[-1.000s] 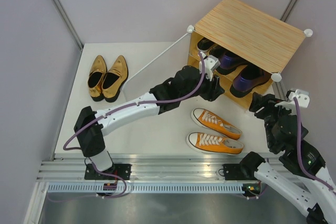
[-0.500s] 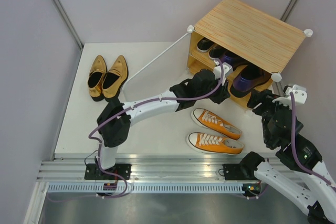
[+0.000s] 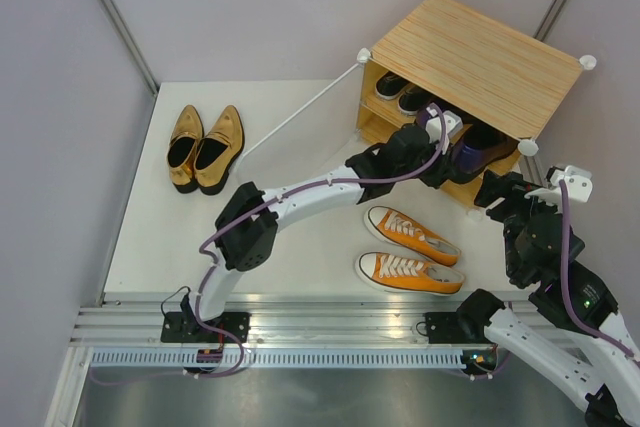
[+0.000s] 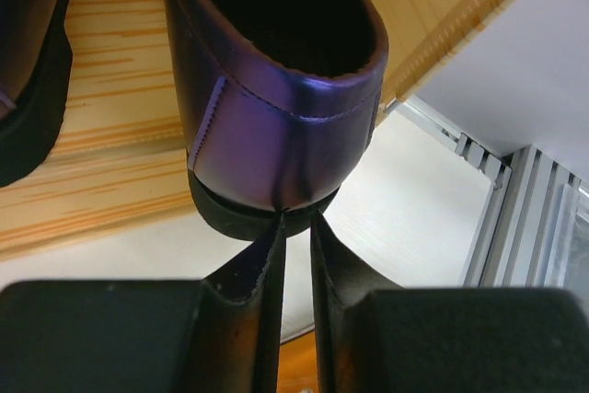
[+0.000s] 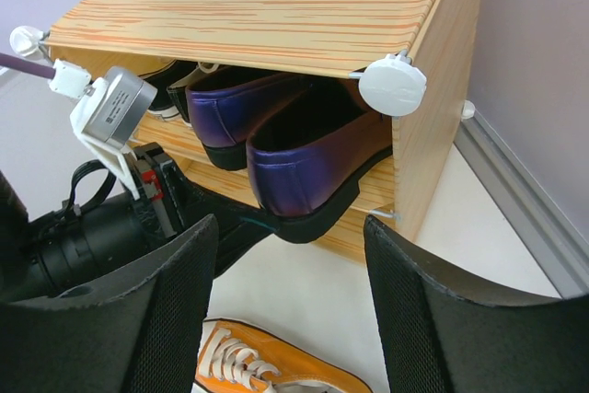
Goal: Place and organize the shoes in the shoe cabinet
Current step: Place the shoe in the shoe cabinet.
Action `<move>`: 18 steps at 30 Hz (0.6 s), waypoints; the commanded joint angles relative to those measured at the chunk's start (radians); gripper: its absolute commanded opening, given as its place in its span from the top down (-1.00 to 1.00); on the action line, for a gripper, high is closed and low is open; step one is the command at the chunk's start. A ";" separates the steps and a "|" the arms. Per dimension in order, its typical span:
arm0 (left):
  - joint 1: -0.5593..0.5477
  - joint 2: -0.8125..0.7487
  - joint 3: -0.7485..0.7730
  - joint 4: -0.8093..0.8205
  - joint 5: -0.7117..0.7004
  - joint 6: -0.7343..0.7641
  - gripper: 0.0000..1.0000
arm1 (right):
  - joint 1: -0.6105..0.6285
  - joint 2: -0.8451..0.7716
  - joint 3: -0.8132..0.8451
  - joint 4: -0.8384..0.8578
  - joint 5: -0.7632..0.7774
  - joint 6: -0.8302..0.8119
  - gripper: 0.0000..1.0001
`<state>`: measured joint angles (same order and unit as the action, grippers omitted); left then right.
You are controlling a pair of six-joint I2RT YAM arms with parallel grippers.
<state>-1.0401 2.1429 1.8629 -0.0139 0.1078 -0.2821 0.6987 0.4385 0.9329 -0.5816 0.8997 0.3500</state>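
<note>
Touching narrowed, empty left gripper [image 4: 294,220] to stiff-looking, slick glossy dark purple loafer [image 4: 276,108], best pinched at heel rim; right gripper [image 5: 287,232] wide, empty.

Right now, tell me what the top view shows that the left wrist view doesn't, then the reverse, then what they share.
Only the top view: the gold pumps on the table, the black sneakers inside the cabinet, and the right arm.
Only the left wrist: the left gripper up close, jaws nearly closed, tips at the loafer's heel.
Both: that loafer, an orange sneaker, the cabinet and the table.
</note>
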 commanded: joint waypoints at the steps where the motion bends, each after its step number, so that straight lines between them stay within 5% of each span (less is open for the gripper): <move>1: 0.005 0.046 0.099 0.043 0.001 0.027 0.60 | 0.007 -0.009 0.023 0.028 0.024 -0.034 -0.39; 18: 0.006 0.166 0.219 0.089 0.003 0.015 0.57 | 0.007 -0.011 0.003 0.049 -0.004 -0.054 -0.42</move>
<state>-1.0389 2.2780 2.0323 0.0029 0.1127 -0.2817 0.6987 0.4316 0.9325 -0.5606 0.8970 0.3138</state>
